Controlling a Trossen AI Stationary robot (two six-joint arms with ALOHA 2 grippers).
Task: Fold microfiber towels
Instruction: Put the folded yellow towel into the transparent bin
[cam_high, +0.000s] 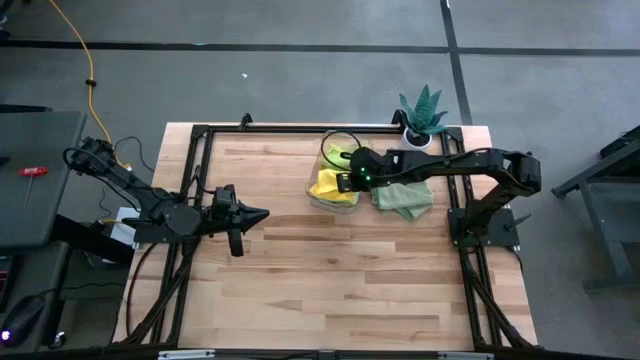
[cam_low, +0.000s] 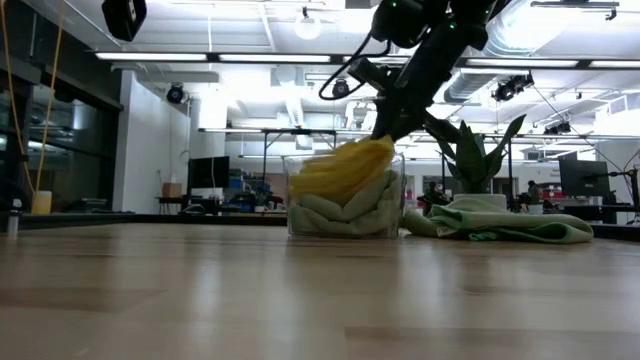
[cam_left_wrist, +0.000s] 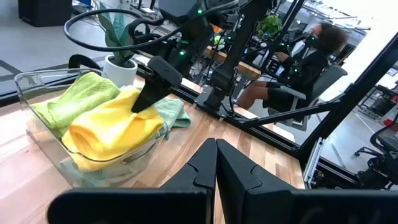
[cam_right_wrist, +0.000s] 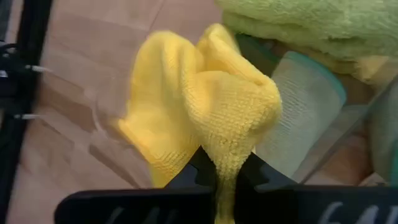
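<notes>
A clear bin (cam_high: 318, 196) stands at the table's far middle, filled with microfiber towels. On top lie a yellow towel (cam_left_wrist: 112, 127) and a lime green one (cam_left_wrist: 78, 96); pale mint ones (cam_low: 340, 215) fill the bottom. Another mint towel (cam_high: 405, 198) lies crumpled on the table to the bin's right. My right gripper (cam_right_wrist: 225, 177) is over the bin, shut on the yellow towel. Well clear of the bin, my left gripper (cam_high: 262, 213) hovers shut over the table's left part and holds nothing. My right gripper pinches a bunched-up fold of the yellow towel (cam_right_wrist: 229, 155) between its two fingers. The fingers slant down from the table's right side. The pinched part is raised above the bin's rim (cam_low: 365, 155). The rest of the towel still lies in the bin on the other towels.
A spiky green potted plant (cam_high: 422, 115) stands at the far right corner, just behind the mint towel. A black cable loops above the bin (cam_left_wrist: 93, 18). Bare wooden tabletop (cam_high: 330, 280) stretches across the near half. A person sits beyond the table (cam_left_wrist: 311, 56).
</notes>
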